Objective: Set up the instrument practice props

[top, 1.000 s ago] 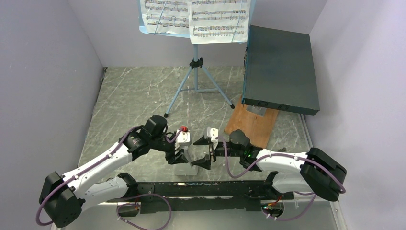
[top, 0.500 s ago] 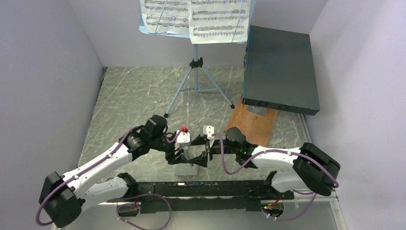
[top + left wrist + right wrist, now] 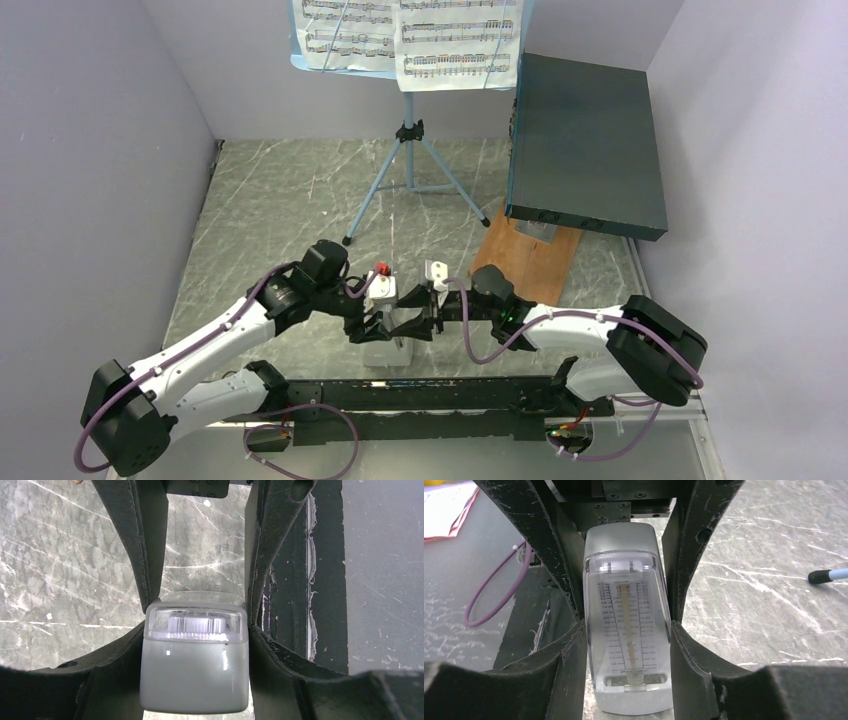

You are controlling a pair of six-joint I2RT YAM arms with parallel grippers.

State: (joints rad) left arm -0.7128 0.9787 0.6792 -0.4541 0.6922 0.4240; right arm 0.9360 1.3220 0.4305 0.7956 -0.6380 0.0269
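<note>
Sitting between your two grippers, near the front edge of the grey marbled table (image 3: 280, 210): one small grey-white pyramid metronome (image 3: 628, 630). Left gripper (image 3: 194, 625) clamped on its sides; right gripper (image 3: 628, 620) closed against it from the opposite side. Well beyond: light blue tripod music stand (image 3: 408, 160) carrying white printed sheet-music pages (image 3: 455, 40); to your right, a big dark box (image 3: 585, 150) on a wooden board (image 3: 525, 260).
</note>
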